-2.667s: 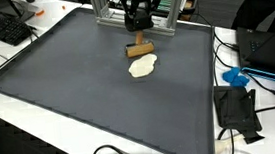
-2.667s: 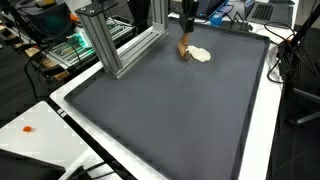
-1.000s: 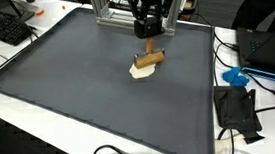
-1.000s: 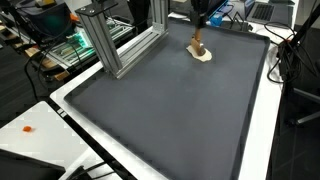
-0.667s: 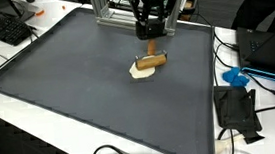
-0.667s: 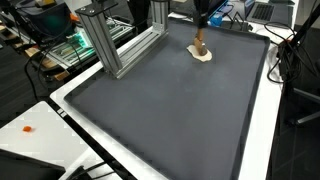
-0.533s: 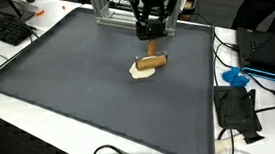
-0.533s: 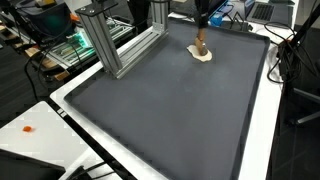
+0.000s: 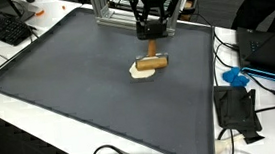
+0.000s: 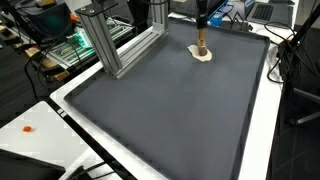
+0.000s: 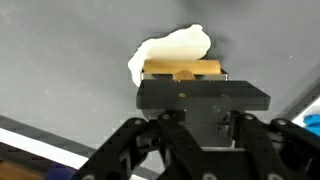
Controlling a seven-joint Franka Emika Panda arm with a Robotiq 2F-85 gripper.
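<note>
A small wooden piece (image 9: 151, 61) rests crosswise on a flat white lump (image 9: 142, 71) at the far side of the dark grey mat (image 9: 80, 102). My gripper (image 9: 150, 33) is straight above it, shut on a thin upright part of the wooden piece. In an exterior view the piece appears as a brown upright stick (image 10: 201, 43) over the white lump (image 10: 203, 56). In the wrist view the wooden bar (image 11: 183, 70) shows just beyond the gripper body, with the white lump (image 11: 170, 48) behind it. The fingertips themselves are hidden.
An aluminium frame (image 9: 122, 10) stands right behind the gripper at the mat's far edge. A keyboard (image 9: 3, 27) lies off the mat's corner. A blue object (image 9: 236, 76) and a black device (image 9: 239, 113) with cables sit beside the mat.
Since the earliest frames the wooden piece went, held in the gripper, from the mat just behind the white lump onto it. Over the last second it barely moved.
</note>
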